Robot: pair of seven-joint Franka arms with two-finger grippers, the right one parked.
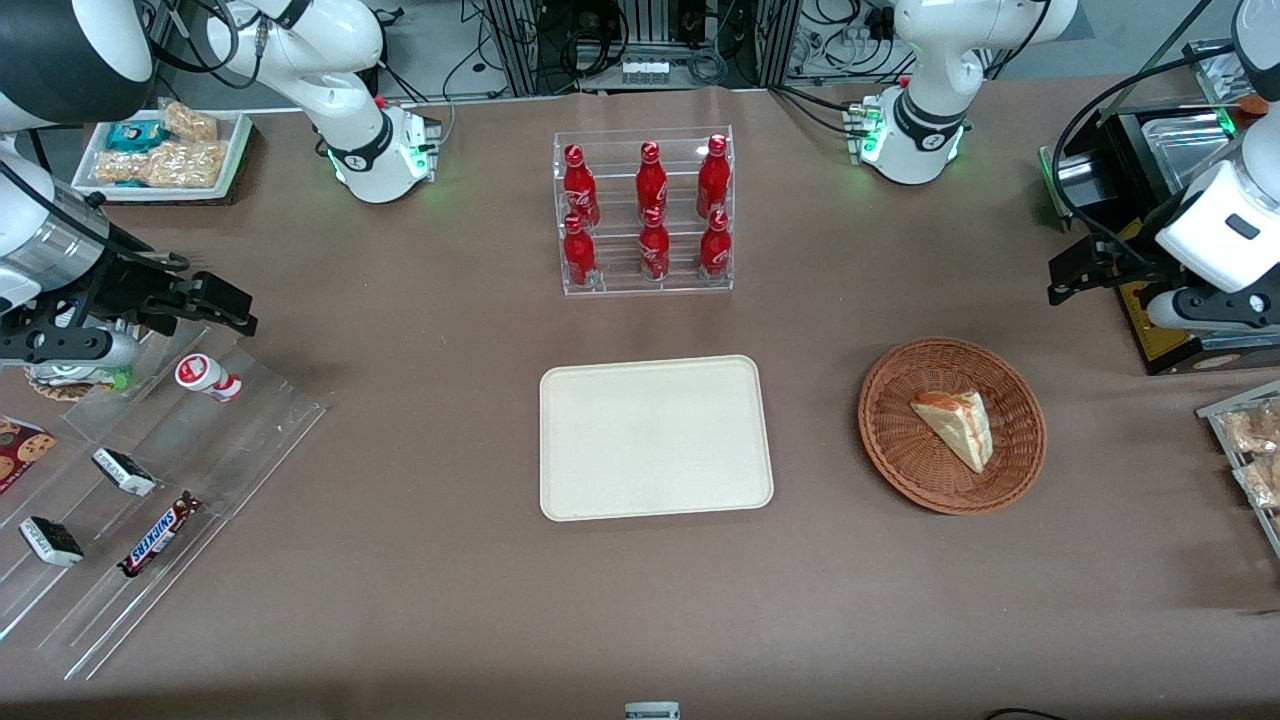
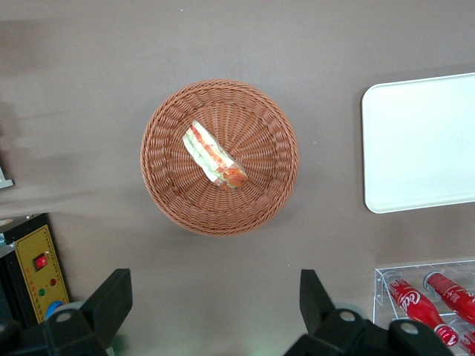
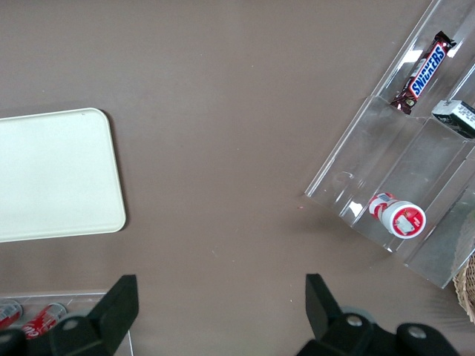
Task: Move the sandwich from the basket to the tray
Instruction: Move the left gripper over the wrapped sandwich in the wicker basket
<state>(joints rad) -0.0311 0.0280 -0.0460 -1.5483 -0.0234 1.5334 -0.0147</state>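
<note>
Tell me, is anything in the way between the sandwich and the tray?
Nothing visible. The sandwich lies in the basket, and only bare table separates it from the tray. The gripper, fingers open, hovers above the table beside the basket, with nothing between it and the sandwich.

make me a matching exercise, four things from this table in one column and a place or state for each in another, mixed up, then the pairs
Things:
1. sandwich
2. tray
3. bottles
4. pincer

Places or states:
A. standing in a clear rack, farther from the front camera than the tray
B. lying in the basket
C. open, raised above the table, not over the basket
D. bare, flat on the table beside the basket

Pairs: 1-B, 2-D, 3-A, 4-C
</note>
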